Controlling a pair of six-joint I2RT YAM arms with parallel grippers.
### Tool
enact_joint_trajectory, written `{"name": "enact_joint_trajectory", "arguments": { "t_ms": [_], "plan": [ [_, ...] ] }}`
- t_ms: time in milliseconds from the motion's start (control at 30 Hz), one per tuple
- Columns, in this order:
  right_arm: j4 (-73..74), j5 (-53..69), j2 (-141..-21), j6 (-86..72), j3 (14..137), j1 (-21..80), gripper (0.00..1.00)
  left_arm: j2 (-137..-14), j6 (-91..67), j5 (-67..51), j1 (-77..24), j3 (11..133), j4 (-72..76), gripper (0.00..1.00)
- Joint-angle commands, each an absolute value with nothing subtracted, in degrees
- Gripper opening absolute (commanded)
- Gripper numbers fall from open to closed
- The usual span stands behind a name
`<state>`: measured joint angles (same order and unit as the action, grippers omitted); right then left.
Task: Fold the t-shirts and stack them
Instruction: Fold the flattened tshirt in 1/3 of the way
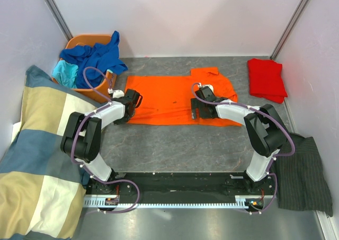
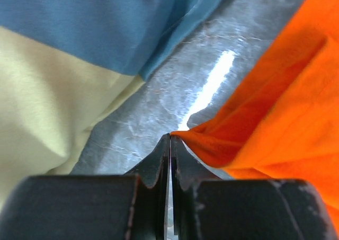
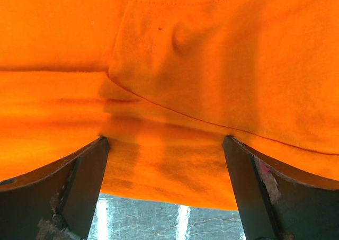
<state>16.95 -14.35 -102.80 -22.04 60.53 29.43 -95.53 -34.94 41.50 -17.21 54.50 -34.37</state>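
Left pincer [image 2: 170, 136] tight on orange t-shirt [image 1: 159, 99] corner; right pincer [image 3: 165, 140] wide astride its edge.

**Operator:** What do my two arms look like from above?

**Guide:** Your left arm [image 1: 108, 113] and right arm [image 1: 230, 111] have white shells alternating with black joints. A purple cable [image 1: 86, 74] loops along each. Both are bolted to a black plate [image 1: 175, 180] fronted by a slotted silver rail [image 1: 175, 203].

**Operator:** And up close?

**Guide:** Your left fingers [image 2: 151, 171] are black with straight inner edges. Your right fingers [image 3: 79, 181] are black with pale scuffs.
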Motion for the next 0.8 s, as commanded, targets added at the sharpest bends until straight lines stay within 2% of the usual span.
{"name": "enact_joint_trajectory", "arguments": {
  "t_ms": [0,200,233,367,467,500,633,767],
  "plan": [
    [25.31,-15.64,-106.61,-20.04,58.27,29.36,0.98,-94.31,-39.98,49.91,-15.56,56.69,-39.55,0.1],
    [25.22,-15.73,-106.7,-20.04,58.18,29.36,0.98,-89.74,-42.71,51.5,-14.68,56.43,-41.4,0.21],
    [25.31,-15.65,-106.7,-20.13,58.27,29.36,0.98,-89.13,-42.89,51.5,-14.68,56.34,-41.48,0.3],
    [25.31,-15.82,-106.88,-20.04,58.18,29.35,0.98,-84.74,-43.24,49.58,-14.85,56.25,-40.18,0.31],
    [25.22,-15.73,-107.14,-20.13,58.27,29.27,0.98,-80.35,-36.07,43.79,-15.9,55.38,-35.0,0.31],
    [25.22,-15.82,-107.23,-20.13,58.36,29.35,0.98,-78.07,-33.86,38.64,-16.34,54.07,-29.5,0.32],
    [25.22,-16.08,-107.49,-20.13,58.54,29.27,0.98,-75.24,-29.27,26.31,-19.06,51.33,-18.13,0.5],
    [25.31,-16.17,-107.67,-20.04,58.71,29.36,0.98,-78.74,-28.04,18.12,-21.97,51.59,-12.4,0.55]
  ]
}}
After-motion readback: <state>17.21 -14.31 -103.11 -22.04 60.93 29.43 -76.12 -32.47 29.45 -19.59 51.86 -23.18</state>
